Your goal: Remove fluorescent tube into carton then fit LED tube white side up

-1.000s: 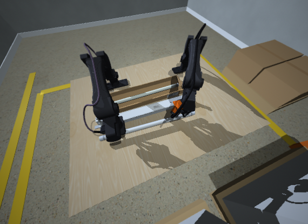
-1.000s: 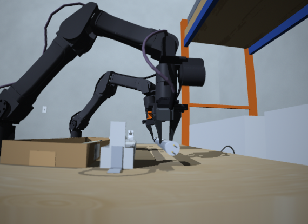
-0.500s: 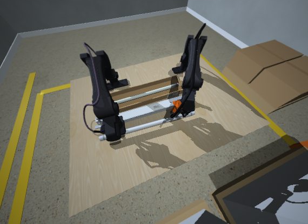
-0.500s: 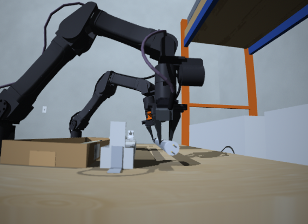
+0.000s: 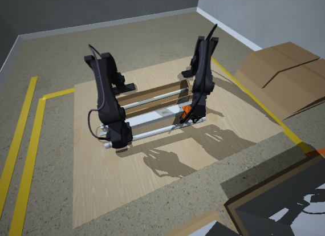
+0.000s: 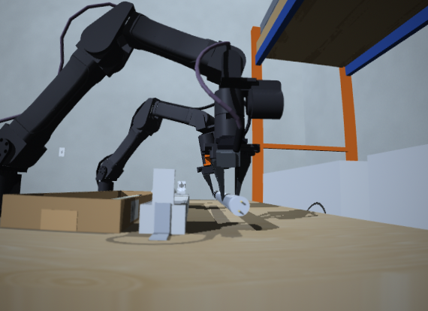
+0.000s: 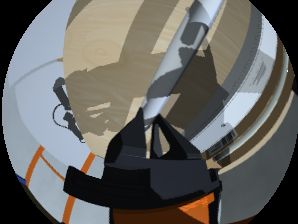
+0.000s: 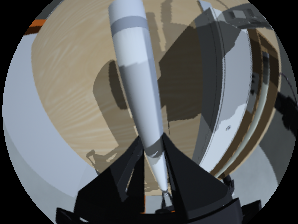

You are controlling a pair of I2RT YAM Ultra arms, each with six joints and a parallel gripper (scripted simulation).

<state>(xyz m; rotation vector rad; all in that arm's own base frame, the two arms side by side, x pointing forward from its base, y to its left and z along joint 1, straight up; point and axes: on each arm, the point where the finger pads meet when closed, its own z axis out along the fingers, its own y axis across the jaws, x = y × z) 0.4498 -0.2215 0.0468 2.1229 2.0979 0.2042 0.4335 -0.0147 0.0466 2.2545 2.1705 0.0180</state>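
The white LED tube (image 5: 154, 131) (image 6: 236, 203) (image 7: 170, 75) (image 8: 135, 75) is held level just above the bench, in front of the fixture (image 5: 148, 117) (image 7: 250, 80) (image 8: 225, 100). My right gripper (image 5: 120, 141) (image 6: 226, 194) (image 8: 152, 137) is shut on its end near the exterior camera. My left gripper (image 5: 191, 119) (image 7: 147, 112) is shut on the other end. The near lampholder (image 6: 163, 203) and the far lampholder (image 6: 181, 186) stand empty. The old grey tube (image 5: 154, 98) lies along the floor of the open carton (image 5: 148, 90) (image 6: 60, 215) behind the fixture.
The carton sits on the wooden bench (image 5: 114, 186) between the arm bases. A big closed cardboard box (image 5: 282, 74) lies off the bench. An orange and blue rack (image 6: 257, 140) stands past the far end. Yellow tape (image 5: 25, 163) marks the floor.
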